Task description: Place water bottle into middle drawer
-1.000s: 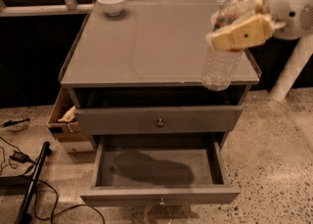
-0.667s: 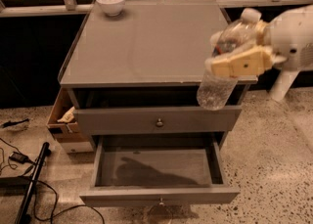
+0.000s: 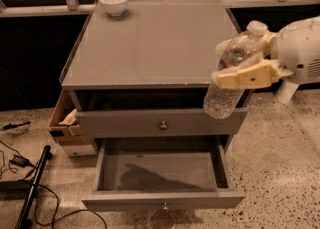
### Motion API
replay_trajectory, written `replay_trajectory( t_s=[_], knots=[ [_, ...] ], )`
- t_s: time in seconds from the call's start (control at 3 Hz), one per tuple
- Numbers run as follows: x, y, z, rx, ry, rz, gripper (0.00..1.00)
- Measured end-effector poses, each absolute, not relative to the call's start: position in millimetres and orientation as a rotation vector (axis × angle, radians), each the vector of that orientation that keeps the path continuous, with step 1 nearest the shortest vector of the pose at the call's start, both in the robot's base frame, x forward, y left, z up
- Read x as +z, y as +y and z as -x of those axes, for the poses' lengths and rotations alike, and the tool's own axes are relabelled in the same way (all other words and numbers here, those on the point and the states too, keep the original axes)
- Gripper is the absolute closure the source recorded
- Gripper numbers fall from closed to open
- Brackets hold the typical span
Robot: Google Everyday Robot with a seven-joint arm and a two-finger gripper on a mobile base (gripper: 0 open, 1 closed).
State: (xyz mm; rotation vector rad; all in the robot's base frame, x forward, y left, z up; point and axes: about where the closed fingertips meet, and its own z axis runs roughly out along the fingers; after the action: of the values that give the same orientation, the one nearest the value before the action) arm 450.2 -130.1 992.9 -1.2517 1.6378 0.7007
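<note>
Clear plastic, the water bottle [image 3: 220, 100] hangs tilted at three o'clock of the grey cabinet [image 3: 150, 48], clamped round its middle by the cream-fingered gripper [image 3: 226, 76], held off the corner, likely so it can descend into the open middle drawer [image 3: 200, 169] at six o'clock.

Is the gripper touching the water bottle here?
Touching. The camera view shows the gripper, at right, clamped across the water bottle, holding it tilted in midair.

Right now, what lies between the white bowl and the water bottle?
Only bare grey cabinet top, in the camera view. The tool, shut on the water bottle, hangs at its front right corner.
</note>
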Motion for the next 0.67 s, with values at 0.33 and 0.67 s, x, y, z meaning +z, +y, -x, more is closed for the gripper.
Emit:
replay_trajectory(
  t_s=[0.33, 0.67],
  knots=[
    [969, -125, -448, 0.66, 1.605, 1.322, 1.0],
    [924, -117, -455, 0.664, 1.559, 1.345, 1.0]
  ],
)
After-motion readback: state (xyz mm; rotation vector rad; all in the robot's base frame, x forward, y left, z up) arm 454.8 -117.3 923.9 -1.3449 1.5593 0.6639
